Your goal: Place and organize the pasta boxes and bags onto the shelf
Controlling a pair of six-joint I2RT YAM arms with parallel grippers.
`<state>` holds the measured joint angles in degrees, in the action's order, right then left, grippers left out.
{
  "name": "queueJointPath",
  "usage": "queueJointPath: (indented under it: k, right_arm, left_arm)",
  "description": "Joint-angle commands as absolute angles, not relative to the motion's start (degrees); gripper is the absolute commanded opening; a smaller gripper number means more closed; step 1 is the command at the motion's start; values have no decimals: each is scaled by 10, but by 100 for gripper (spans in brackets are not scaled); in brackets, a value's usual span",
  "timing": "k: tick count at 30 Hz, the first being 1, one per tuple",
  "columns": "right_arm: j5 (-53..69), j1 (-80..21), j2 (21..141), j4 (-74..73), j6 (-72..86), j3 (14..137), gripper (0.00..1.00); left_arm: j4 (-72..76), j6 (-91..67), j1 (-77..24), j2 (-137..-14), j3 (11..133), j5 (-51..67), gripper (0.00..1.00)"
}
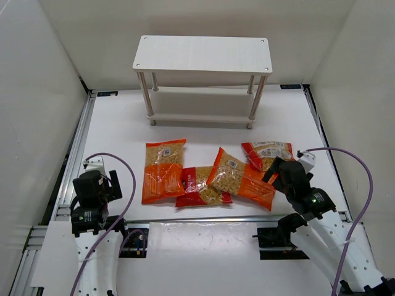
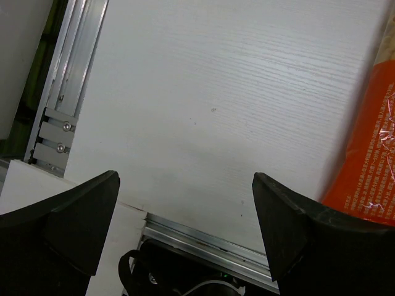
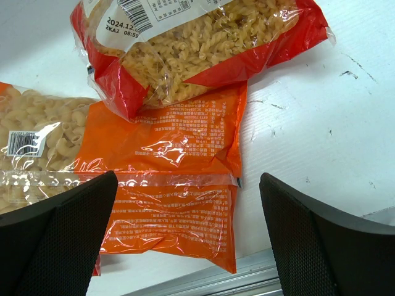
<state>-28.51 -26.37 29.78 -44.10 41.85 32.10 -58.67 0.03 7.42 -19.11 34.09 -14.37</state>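
- Your right gripper point(image 3: 187, 179) hangs wide open over the near end of the right orange bag point(image 3: 176, 185), holding nothing; your left gripper point(image 2: 186, 177) is just as wide and empty, over the table point(image 2: 203, 92) just beside the left orange bag point(image 2: 370, 154).
- The step in hand looks like a first pick on the right; come straight down so the fingers straddle the bag's near end, and pinch film and pasta together, since slack film alone will likely slip.
- Mind the right red bag point(image 3: 197, 43); its edge lies on the orange bag's far long side, so lift slowly or it may drag along; taking the red one first may be cleaner.
- All four bags lie flat on the table near the arms; the middle red bag point(image 1: 200, 190) sits partly under the right orange one; the shelf point(image 1: 202, 54) stands well beyond them, with no bag on it yet.
- The right wrist view shows the right red bag's overlap and the fingers' spread plainly; the top view shows both, only smaller.
- Only the top view shows the shelf and the whole row, so judge your carry from there; the left wrist view gives just table, rail point(image 2: 74, 55) and a sliver of orange.
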Motion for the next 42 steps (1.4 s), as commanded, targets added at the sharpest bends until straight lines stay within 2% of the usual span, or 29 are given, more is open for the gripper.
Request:
queueJointPath:
  k: [1, 6, 8, 10, 14, 18, 22, 26, 29, 32, 34, 42]
  right_arm:
    - [-292, -265, 300, -448, 425, 323, 100]
    - [-292, -265, 313, -448, 411, 334, 100]
    - [-292, -265, 320, -443, 390, 355, 100]
    - [-287, -265, 344, -429, 365, 373, 100]
    - [-250, -265, 395, -405, 275, 428, 100]
    - [-186, -265, 445, -382, 197, 475, 100]
    - [-171, -271, 487, -388, 164, 524, 100]
    - [-149, -271, 516, -393, 147, 535, 100]
    - [-124, -271, 529, -388, 147, 541, 100]
    - [-117, -271, 529, -377, 160, 541, 100]
    - [-111, -271, 534, -377, 165, 535, 100]
    - [-111, -281, 545, -372, 171, 535, 100]
  left_arm:
    - [-585, 0, 78, -195, 341, -148, 100]
    - [-604, 0, 78, -249, 366, -89, 100]
    - [-617, 0, 78, -316, 423, -69, 100]
    - [-644, 0, 78, -374, 509, 14, 100]
    - [-667, 0, 78, -569, 639, 82, 100]
    - [-670, 0, 20, -664, 693, 163, 100]
    - [-559, 0, -121, -688, 632, 117, 100]
    - [-510, 0, -196, -747, 606, 110, 100]
    - [-488, 0, -207, -804, 641, 114, 100]
    - [-469, 0, -223, -860, 663, 49, 100]
    - [-461, 0, -229, -895, 657, 0, 100]
    - [-450, 0, -287, -973, 624, -29, 100]
